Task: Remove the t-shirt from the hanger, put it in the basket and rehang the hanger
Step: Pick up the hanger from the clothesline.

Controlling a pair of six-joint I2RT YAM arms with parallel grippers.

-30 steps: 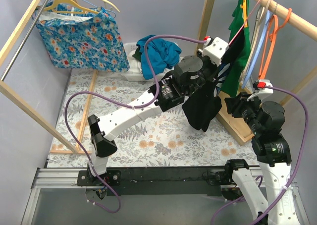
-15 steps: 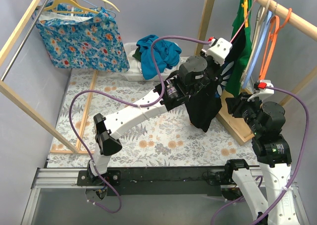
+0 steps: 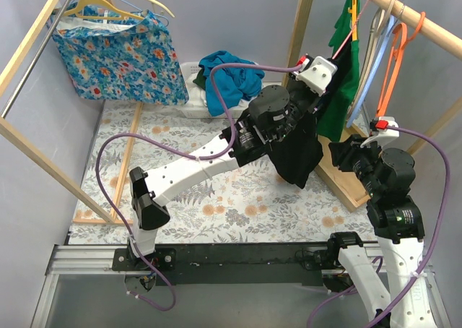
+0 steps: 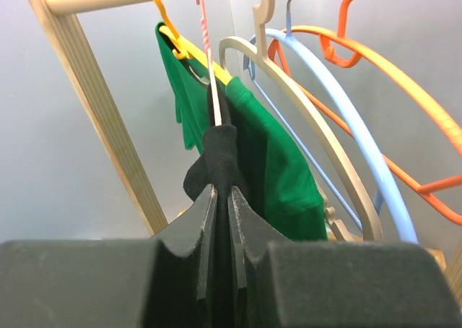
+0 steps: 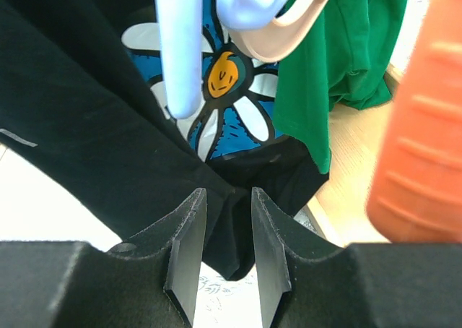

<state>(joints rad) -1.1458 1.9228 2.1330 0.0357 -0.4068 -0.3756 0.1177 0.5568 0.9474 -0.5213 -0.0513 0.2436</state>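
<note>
A black t-shirt (image 3: pixel 297 154) with a daisy print (image 5: pixel 216 75) hangs from a thin pink hanger (image 3: pixel 355 30) on the right wooden rail (image 3: pixel 422 23). My left gripper (image 3: pixel 333 88) is raised to the hanger and shut on the shirt's black fabric (image 4: pixel 216 151) just below the pink hanger's rod (image 4: pixel 214 97). My right gripper (image 3: pixel 348 154) is open beside the shirt's lower part. In the right wrist view its jaws (image 5: pixel 228 194) stand apart with the black hem (image 5: pixel 94 133) just beyond them, not pinched.
A green t-shirt (image 3: pixel 348 79) hangs on a yellow hanger behind the black one. Empty light blue (image 3: pixel 369 71), orange (image 3: pixel 393 61) and cream (image 4: pixel 317 126) hangers hang alongside. A basket of teal clothes (image 3: pixel 227 79) and a floral garment (image 3: pixel 115 53) are at the back left.
My left gripper moved up and right with the black fabric, then eased back left a little. The shirt's lower part swung with it. The right arm stayed still.
</note>
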